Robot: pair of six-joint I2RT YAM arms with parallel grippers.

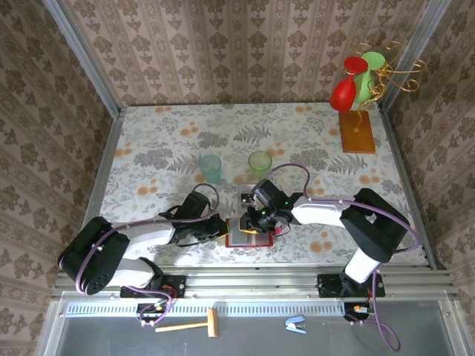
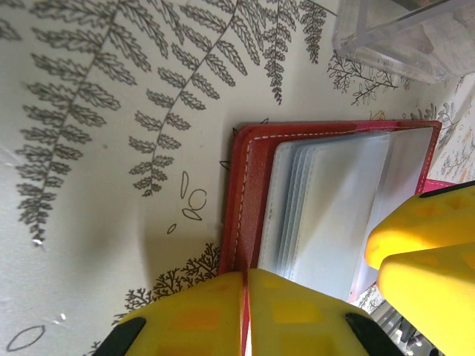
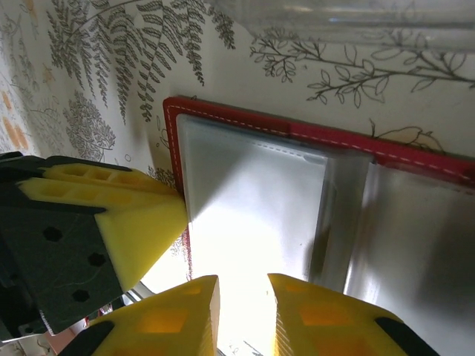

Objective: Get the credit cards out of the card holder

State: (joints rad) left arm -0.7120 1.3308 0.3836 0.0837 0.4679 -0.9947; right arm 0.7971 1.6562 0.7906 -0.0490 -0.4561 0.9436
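Observation:
The dark-red card holder [image 1: 249,239] lies open on the table between the two arms. Its red cover [image 2: 249,178] frames a stack of grey transparent pockets [image 2: 334,215]. My left gripper [image 2: 247,297] is shut on the cover's left edge. My right gripper [image 3: 243,304] hovers just over the top pocket [image 3: 252,200], open a narrow gap with nothing between its fingers. The top pocket looks pale grey-white. I cannot tell the credit cards apart from the pockets. The left fingers are at the middle of the holder's left edge.
A clear plastic box [image 1: 246,196] stands just behind the holder. Two cups, blue-green [image 1: 210,167] and green [image 1: 260,162], stand further back. A wire stand on a wooden base [image 1: 356,132] is at the back right.

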